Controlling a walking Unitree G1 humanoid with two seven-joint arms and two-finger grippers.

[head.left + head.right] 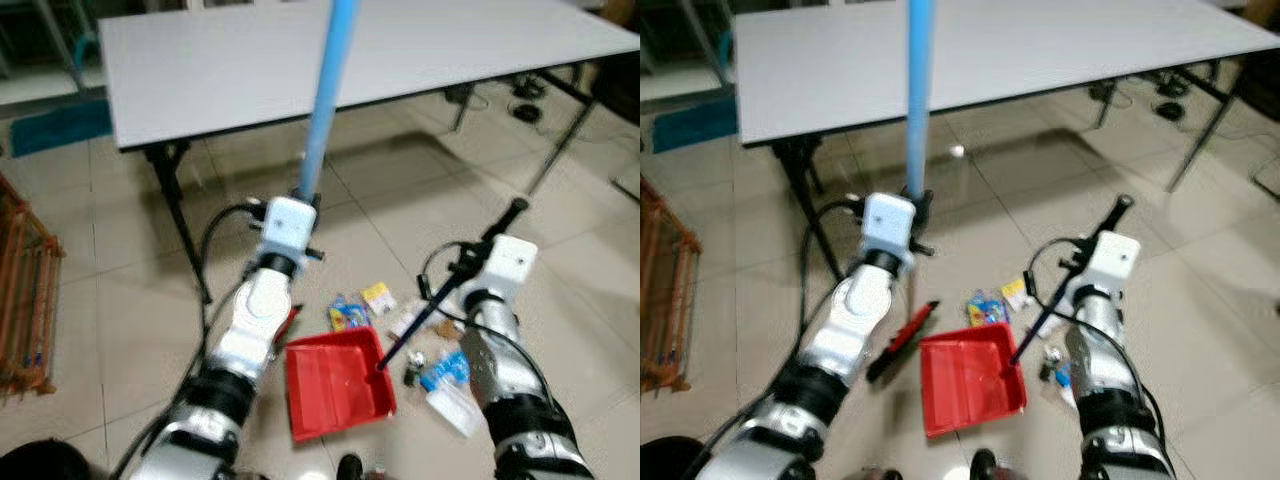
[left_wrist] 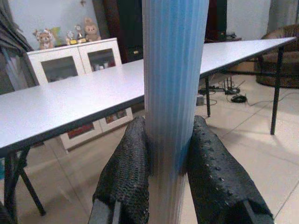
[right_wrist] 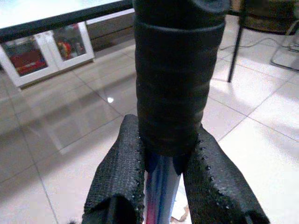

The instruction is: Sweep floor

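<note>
- The left end effector (image 2: 161, 186) is clenched on the blue broom handle (image 1: 325, 100), its two fingers (image 2: 126, 172) pressed against opposite sides of the pole. The pole stands nearly upright, which judging by the task keeps the red broom head (image 1: 902, 342) down on the floor (image 1: 120, 300).
- The right end effector (image 3: 161, 186) grips the black dustpan handle (image 1: 1070, 275) just under its thick wrapped grip. The handle slants down to the red dustpan (image 1: 338, 385), which rests on the tiles beside the litter.
- The litter (image 1: 365, 305), small bright wrappers and scraps, lies on the floor just beyond and to the right of the dustpan; a few pieces touch its rim. None looks to be inside it yet, so the sweeping seems barely begun.
- The broom head sits on the pan's left, away from the litter, so it likely needs to come round behind the scraps.
- The white surface (image 1: 200, 60) stands close ahead. Its dark legs (image 1: 180, 220) and its edge limit forward reach, and the tall pole passes near that edge.
- An orange rack (image 1: 25, 290) hems the far left; open tile lies to the right.
</note>
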